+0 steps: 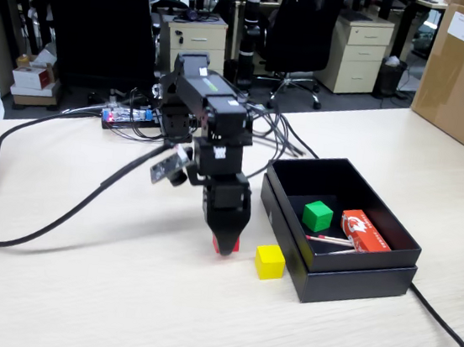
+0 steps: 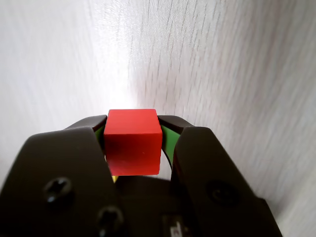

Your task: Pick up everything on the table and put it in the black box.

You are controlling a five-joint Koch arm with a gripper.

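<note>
Black pincer [image 2: 133, 148] pinching small red cube [image 2: 132, 140] at frame centre just above beige wood-grain worktop [image 1: 72, 306], next likely lift and carry right to shallow black cardboard box [image 1: 354, 282] holding green cube [image 1: 317, 215], yellow cube [image 1: 269, 261] waits outside.

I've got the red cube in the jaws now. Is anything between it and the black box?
Yes: the yellow cube sits on the table between the gripper holding the red cube and the black box's near wall. Lifting above both should avoid it.
</note>
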